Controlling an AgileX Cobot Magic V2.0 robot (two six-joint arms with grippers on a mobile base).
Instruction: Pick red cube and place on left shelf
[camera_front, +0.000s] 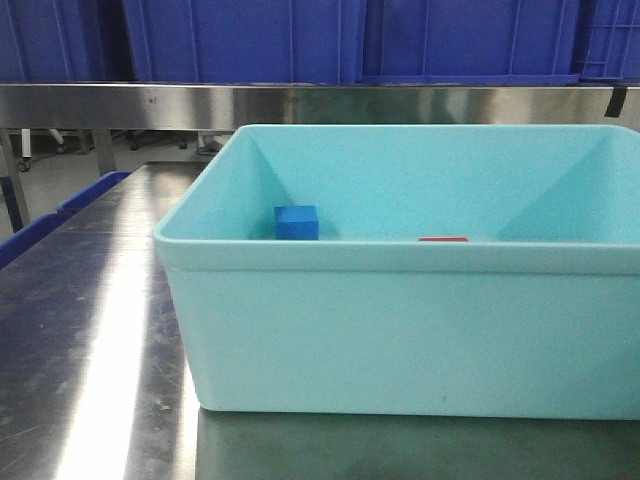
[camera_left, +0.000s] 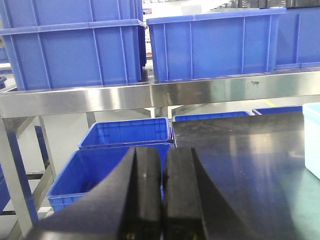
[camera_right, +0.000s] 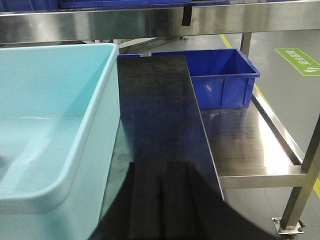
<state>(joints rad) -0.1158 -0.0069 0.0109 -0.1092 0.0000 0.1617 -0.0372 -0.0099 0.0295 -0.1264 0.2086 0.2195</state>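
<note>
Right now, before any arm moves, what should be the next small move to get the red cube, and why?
Probably raise the right end effector over the tub wall beside it. The red cube lies inside the tub, only its top showing past the front wall, and this end effector is shut, empty and outside the tub.

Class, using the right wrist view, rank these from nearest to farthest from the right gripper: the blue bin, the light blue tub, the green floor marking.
1. Light blue tub, close beside the right gripper, to its left.
2. Blue bin, ahead and to the right, on the lower steel shelf.
3. Green floor marking, farthest, at the far right beyond the bin.
</note>
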